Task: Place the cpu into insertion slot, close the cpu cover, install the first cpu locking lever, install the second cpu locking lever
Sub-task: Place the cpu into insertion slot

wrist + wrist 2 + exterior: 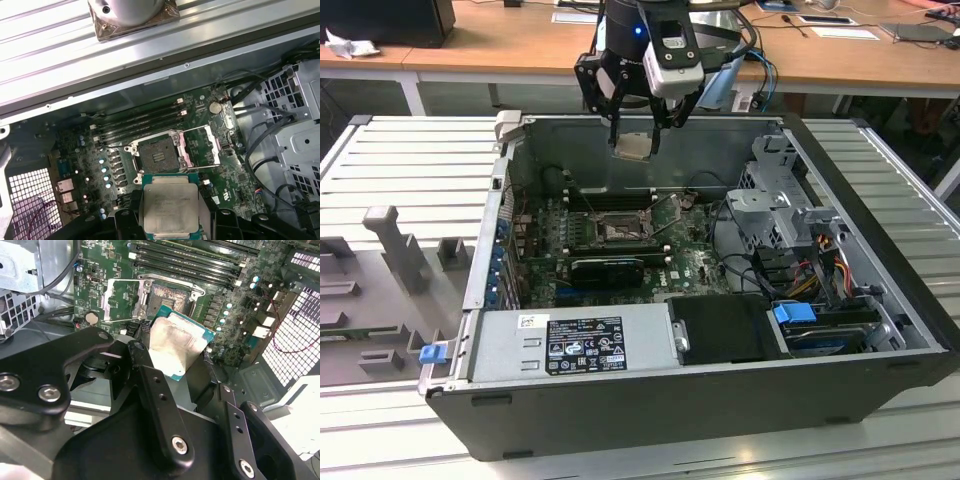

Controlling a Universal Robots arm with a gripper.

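Note:
My gripper (634,140) is shut on the cpu (633,146), a pale silver-beige square chip on a green carrier, and hangs over the inside of the open computer case. In both wrist views the cpu (170,207) (176,342) sits clamped between the black fingers (139,357), tilted. Well below it on the green board lies the insertion slot (620,232) (157,156) (167,296), a black square with nothing in it. The cpu cover (183,148) (144,296) is swung open and lies beside the slot.
A black ribbed card (608,268) lies just in front of the slot, and memory slots (140,122) run behind it. The power supply (575,345) fills the case front. A drive cage (785,215) with cables stands on the exterior view's right.

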